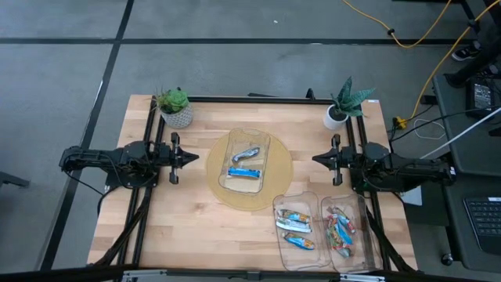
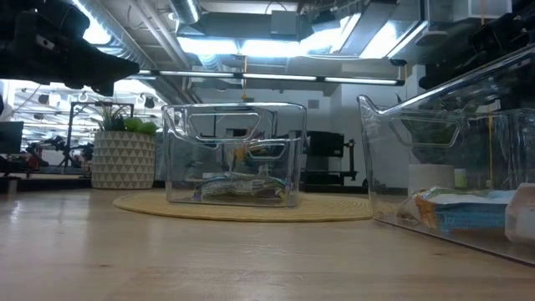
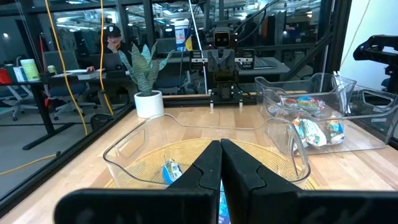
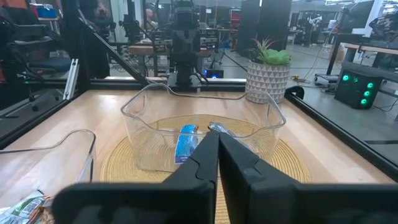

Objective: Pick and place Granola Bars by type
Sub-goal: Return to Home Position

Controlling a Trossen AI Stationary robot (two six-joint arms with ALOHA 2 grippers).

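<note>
Two blue-and-silver Granola Bars (image 1: 244, 163) lie in a clear bin (image 1: 262, 141) on a round woven mat at the table's middle; they also show in the right wrist view (image 4: 185, 143). Two more clear bins stand side by side at the near right. One (image 1: 297, 200) holds several blue-and-orange bars (image 1: 296, 227), the other (image 1: 348, 205) several multicoloured bars (image 1: 340, 231). My left gripper (image 1: 196, 157) hangs shut above the table left of the centre bin, pointing level at it. My right gripper (image 1: 315, 159) hangs shut on the bin's right side, facing it. Neither holds anything.
A potted plant in a patterned pot (image 1: 175, 107) stands at the far left corner and one in a white pot (image 1: 341, 106) at the far right. The mat (image 1: 223, 192) reaches past the centre bin. Bare wood lies at the near left. A person (image 3: 112, 43) sits beyond the table.
</note>
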